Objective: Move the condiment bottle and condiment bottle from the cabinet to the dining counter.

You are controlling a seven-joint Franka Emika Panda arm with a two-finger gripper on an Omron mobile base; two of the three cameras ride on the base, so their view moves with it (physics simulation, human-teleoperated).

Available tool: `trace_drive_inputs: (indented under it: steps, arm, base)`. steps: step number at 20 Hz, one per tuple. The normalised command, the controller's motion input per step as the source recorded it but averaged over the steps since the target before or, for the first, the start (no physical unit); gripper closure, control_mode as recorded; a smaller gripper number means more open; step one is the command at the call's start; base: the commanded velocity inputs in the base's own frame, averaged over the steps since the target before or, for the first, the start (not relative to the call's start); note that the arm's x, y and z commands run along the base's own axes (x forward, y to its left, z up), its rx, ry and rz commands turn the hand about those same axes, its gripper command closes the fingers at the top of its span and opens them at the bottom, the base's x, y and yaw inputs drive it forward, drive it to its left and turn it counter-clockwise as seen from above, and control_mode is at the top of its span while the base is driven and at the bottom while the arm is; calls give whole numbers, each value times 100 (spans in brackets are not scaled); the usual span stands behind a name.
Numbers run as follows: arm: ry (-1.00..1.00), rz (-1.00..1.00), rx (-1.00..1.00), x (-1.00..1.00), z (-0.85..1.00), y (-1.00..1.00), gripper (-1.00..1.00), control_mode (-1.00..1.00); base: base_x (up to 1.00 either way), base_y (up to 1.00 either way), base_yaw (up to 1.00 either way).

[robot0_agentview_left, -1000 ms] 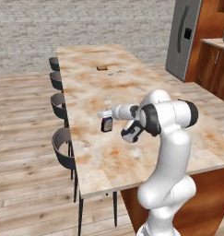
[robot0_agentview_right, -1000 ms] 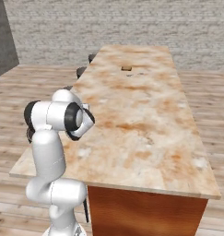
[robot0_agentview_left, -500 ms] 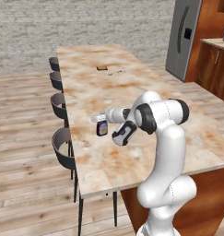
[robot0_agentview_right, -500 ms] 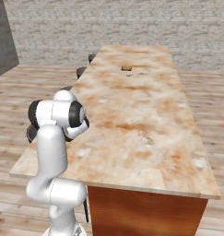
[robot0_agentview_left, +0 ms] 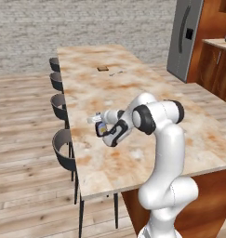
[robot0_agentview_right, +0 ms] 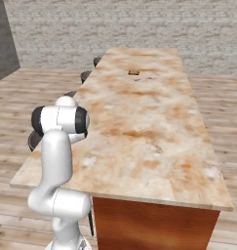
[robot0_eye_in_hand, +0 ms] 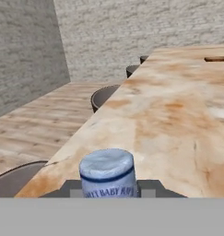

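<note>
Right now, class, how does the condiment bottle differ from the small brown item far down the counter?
The condiment bottle stands tall and rounded, dark with a blue-purple and yellow label; the small brown item lies low and flat. The bottle sits between the end effector's fingers near the stool-side edge of the dining counter; the brown item lies alone, untouched, toward the far end. Both are above the same marbled top.

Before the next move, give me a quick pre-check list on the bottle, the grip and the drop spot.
1. Condiment bottle sits between the gripper fingers: ok.
2. Gripper closed on the bottle: ok, jaws hug its sides in the hand view.
3. Bottle over the dining counter, not past its edge: ok in the left base view.
4. Bottle base touching the counter: cannot tell.
5. Counter bare around the bottle: ok; nearest small items lie far up the counter.
6. Stools clear of the arm: ok.
</note>
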Motion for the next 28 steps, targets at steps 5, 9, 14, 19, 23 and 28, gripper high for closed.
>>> trace_drive_inputs:
  steps: [5,9,14,19,23,28]
  arm:
    - [0,-5,0,-8,-34,0,-100,-100]
    - [0,-6,0,-21,-13,-15,-100,-100]
    - [-1,-4,0,-43,-1,-24,-100,-100]
    - [-2,-3,0,-18,5,-6,-100,-100]
    - [-2,-3,3,0,46,0,-100,-100]
    - [-1,-6,4,-6,89,-1,-100,-100]
  base:
    - [0,0,0]
    - [0,0,0]
    - [0,0,0]
    - [0,0,0]
    - [0,0,0]
    - [0,0,0]
